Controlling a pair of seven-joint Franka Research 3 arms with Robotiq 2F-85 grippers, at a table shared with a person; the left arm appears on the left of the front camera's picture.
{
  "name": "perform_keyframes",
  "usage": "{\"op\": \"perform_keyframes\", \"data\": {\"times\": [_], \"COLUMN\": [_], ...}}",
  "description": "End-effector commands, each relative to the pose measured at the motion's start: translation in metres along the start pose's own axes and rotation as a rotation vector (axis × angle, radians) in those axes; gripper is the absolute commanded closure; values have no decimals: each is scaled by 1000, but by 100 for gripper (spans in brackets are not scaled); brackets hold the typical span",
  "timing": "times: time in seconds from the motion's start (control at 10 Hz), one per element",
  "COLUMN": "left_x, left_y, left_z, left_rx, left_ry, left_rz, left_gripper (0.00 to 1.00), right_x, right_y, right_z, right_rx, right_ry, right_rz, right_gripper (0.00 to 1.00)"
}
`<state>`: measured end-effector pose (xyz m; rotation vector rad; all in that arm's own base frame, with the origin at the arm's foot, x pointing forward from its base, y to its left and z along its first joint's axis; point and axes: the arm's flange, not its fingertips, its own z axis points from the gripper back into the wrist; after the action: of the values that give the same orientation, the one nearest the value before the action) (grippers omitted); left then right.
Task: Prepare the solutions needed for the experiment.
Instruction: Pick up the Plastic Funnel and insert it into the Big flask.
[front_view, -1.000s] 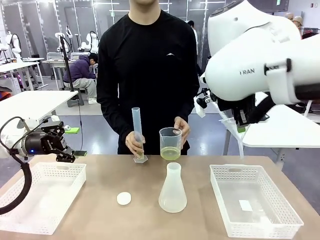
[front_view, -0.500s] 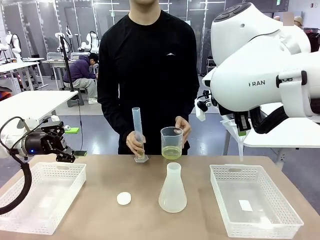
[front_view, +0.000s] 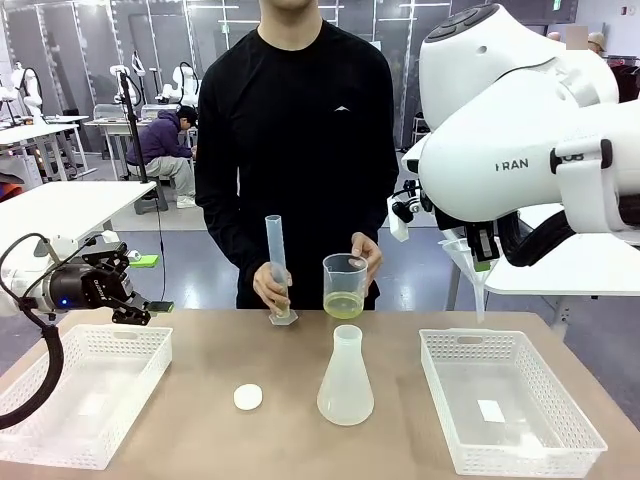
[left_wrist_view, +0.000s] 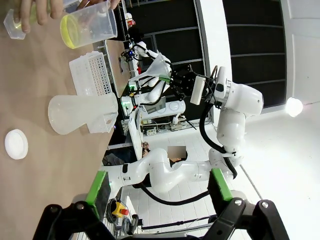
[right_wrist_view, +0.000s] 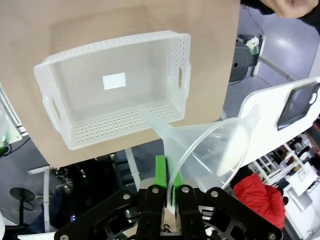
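The person across the table holds a clear beaker (front_view: 343, 286) with a shallow layer of pale yellow-green solution (front_view: 342, 306) just above the far edge, and steadies a tall graduated cylinder (front_view: 274, 262) with the other hand. A translucent conical flask (front_view: 346, 379) stands mid-table, and whether it holds liquid I cannot tell. My right gripper (front_view: 482, 256) hangs above the right basket, shut on the rim of a clear funnel (right_wrist_view: 212, 145) whose spout points down. My left gripper (front_view: 152, 283) hovers open over the left basket with nothing between its fingers. In the left wrist view the beaker (left_wrist_view: 88, 30) and flask (left_wrist_view: 80, 114) lie beyond its green pads (left_wrist_view: 97, 186).
A white perforated basket (front_view: 80, 440) sits at the table's left, and a second basket (front_view: 575, 430) sits at the right. A round white cap (front_view: 248, 397) lies left of the flask. The person stands close behind the far edge.
My right arm has shifted its pose a little, with the funnel still in its grip. The person's beaker has shifted slightly to the right. The left arm has not moved.
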<state>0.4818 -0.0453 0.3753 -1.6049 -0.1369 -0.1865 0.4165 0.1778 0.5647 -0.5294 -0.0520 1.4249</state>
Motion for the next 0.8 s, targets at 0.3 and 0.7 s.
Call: {"op": "perform_keyframes", "data": {"times": [0.3, 0.7], "left_x": [-1, -1], "left_y": [-2, -2], "left_z": [0, 0], "left_rx": [-13, -13], "left_ry": [5, 5], "left_rz": [-4, -4], "left_gripper": [0, 0], "right_x": [68, 111], "right_y": [15, 30], "right_z": [38, 57], "right_rx": [-242, -336], "right_ry": [-132, -318], "right_rz": [239, 386], "right_gripper": [96, 96]}}
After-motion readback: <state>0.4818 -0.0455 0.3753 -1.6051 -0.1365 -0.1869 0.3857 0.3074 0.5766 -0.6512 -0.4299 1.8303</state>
